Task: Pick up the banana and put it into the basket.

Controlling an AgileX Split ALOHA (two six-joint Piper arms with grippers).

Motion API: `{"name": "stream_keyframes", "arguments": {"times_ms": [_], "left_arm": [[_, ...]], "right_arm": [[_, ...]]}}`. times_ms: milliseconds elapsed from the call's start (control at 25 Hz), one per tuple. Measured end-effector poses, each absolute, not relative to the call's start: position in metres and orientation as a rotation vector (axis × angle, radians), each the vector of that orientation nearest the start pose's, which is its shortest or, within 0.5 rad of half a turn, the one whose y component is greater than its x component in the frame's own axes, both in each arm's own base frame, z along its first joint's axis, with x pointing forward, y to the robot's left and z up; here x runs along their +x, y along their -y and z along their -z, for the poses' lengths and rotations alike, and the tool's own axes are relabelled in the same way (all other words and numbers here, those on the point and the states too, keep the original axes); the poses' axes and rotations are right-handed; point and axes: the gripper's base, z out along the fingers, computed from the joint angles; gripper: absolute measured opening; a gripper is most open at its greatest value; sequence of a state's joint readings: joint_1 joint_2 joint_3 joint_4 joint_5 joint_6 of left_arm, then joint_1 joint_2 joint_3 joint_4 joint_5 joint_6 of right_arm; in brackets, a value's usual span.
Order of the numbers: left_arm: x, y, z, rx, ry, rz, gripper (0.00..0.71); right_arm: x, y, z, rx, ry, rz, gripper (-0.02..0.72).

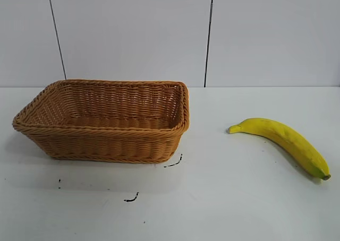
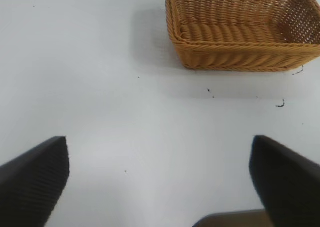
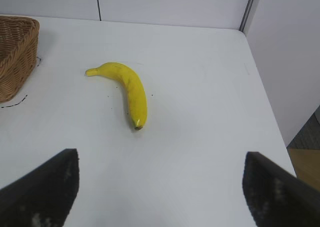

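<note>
Nothing of the task looks done yet: one banana (image 1: pixel 281 141) lies on the white desk (image 1: pixel 223 198) well apart from one empty basket (image 1: pixel 101 143), while the left gripper (image 2: pixel 160 179) and right gripper (image 3: pixel 160 184) both hover with fingers spread wide, gripping nothing.

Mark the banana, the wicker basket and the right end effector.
banana (image 1: pixel 284 137): exterior view, middle of its yellow body.
wicker basket (image 1: pixel 106 144): exterior view, near side wall.
right end effector (image 3: pixel 160 187): right wrist view, midway between its two open dark fingertips.
</note>
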State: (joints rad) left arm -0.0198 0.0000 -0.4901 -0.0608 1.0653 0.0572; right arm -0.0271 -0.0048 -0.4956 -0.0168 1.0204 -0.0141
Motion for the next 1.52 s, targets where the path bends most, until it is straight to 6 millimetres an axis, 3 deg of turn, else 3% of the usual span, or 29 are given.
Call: {"name": "stream_keyframes", "arguments": {"times_ms": [280, 480, 720, 920, 1160, 1320, 1520], "left_arm": [[-0.004, 0.005, -0.274, 0.082, -2.056, 0.050, 0.695], [-0.004, 0.005, -0.274, 0.082, -2.056, 0.050, 0.695], [-0.004, 0.005, -0.274, 0.082, -2.056, 0.050, 0.695], [-0.004, 0.005, -0.274, 0.082, -2.056, 0.050, 0.695], [-0.004, 0.005, -0.274, 0.082, -2.056, 0.050, 0.695], [-0.004, 0.005, -0.274, 0.082, -2.056, 0.050, 0.695], [-0.004, 0.005, -0.274, 0.082, -2.056, 0.050, 0.695]], "right_arm": [[-0.004, 0.001, -0.279, 0.013, -2.004, 0.046, 0.633], [0.001, 0.001, -0.282, 0.013, -2.030, 0.040, 0.681], [0.034, 0.002, -0.319, 0.013, -2.133, 0.035, 0.689], [0.091, 0.003, -0.355, 0.013, -2.244, 0.033, 0.689], [0.176, 0.005, -0.371, 0.013, -2.399, 0.031, 0.689], [0.236, 0.007, -0.367, -0.004, -2.504, 0.034, 0.689], [0.302, 0.009, -0.348, -0.098, -2.621, 0.056, 0.689]]}}
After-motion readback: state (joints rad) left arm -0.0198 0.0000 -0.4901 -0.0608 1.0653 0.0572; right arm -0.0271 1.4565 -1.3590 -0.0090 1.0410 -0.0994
